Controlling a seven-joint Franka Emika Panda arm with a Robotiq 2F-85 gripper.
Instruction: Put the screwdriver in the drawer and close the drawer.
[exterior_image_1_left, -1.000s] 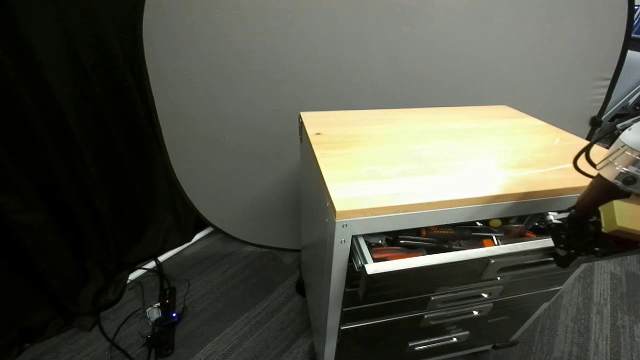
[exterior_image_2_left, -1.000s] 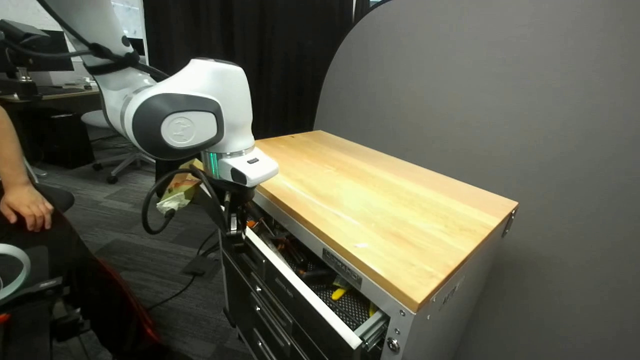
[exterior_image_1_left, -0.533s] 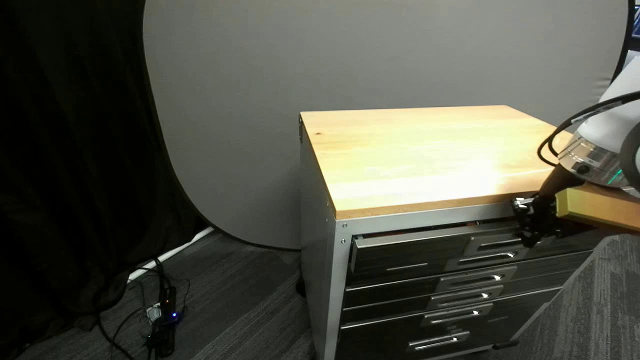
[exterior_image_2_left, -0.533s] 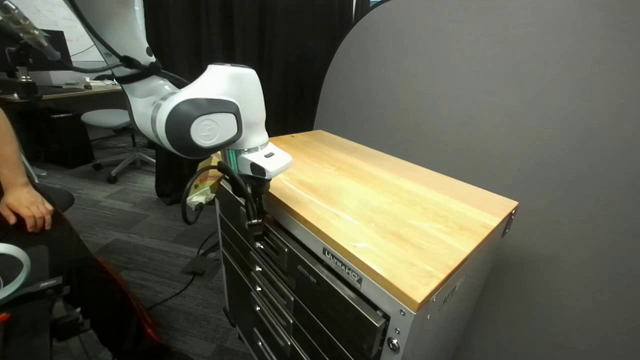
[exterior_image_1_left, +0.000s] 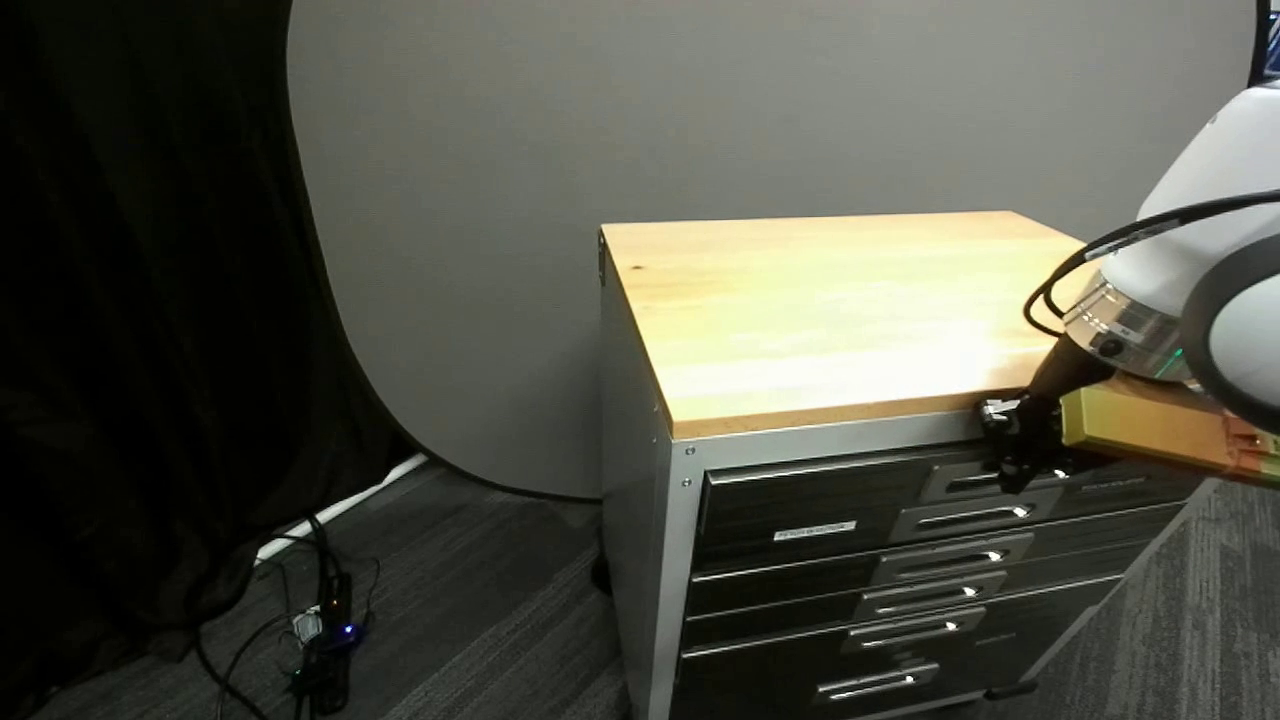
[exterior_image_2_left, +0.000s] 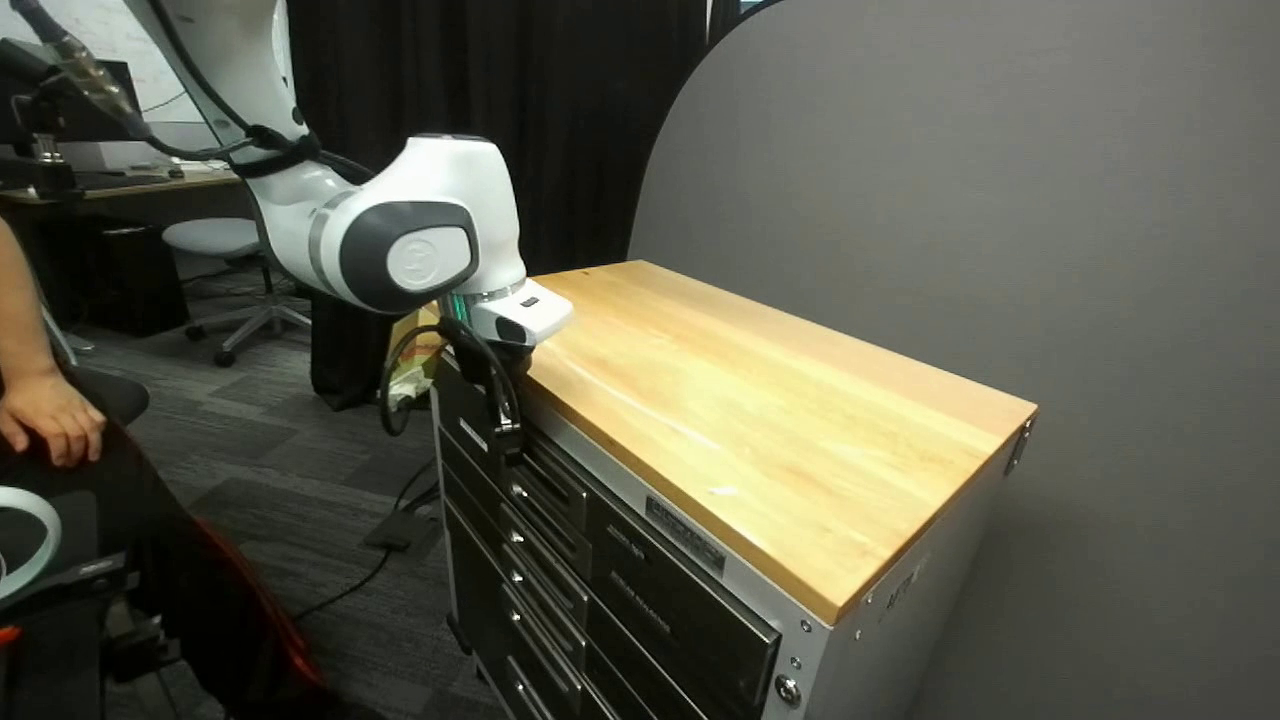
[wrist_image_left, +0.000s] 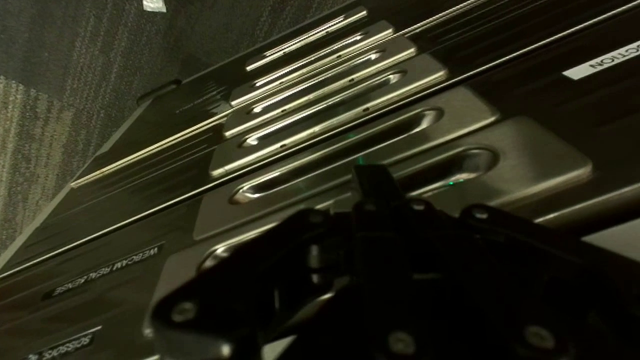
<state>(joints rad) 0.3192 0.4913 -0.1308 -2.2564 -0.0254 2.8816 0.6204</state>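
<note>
The screwdriver is out of view; the inside of the drawer is hidden. The top drawer (exterior_image_1_left: 820, 492) of the tool cabinet is pushed in and looks flush with the frame; it also shows shut in an exterior view (exterior_image_2_left: 690, 585). My gripper (exterior_image_1_left: 1012, 484) is at the front of the top drawer, by its metal handle plate, just under the wooden top's edge. It also shows in an exterior view (exterior_image_2_left: 512, 455). In the wrist view the fingers (wrist_image_left: 372, 175) are together with nothing between them, in front of the handle plate (wrist_image_left: 540, 155). I cannot tell whether they touch it.
The cabinet's wooden top (exterior_image_1_left: 850, 300) overhangs the drawers. Several lower drawers with metal handles (exterior_image_1_left: 925, 595) are shut. A grey backdrop (exterior_image_2_left: 950, 250) stands behind the cabinet. A person's hand (exterior_image_2_left: 55, 420) is at the side. A yellow box (exterior_image_1_left: 1150, 425) is fixed beside the gripper.
The top drawer stood open with tools showing a second ago, was nearly in half a second ago, and is now flush. My gripper moved with it toward the cabinet.
</note>
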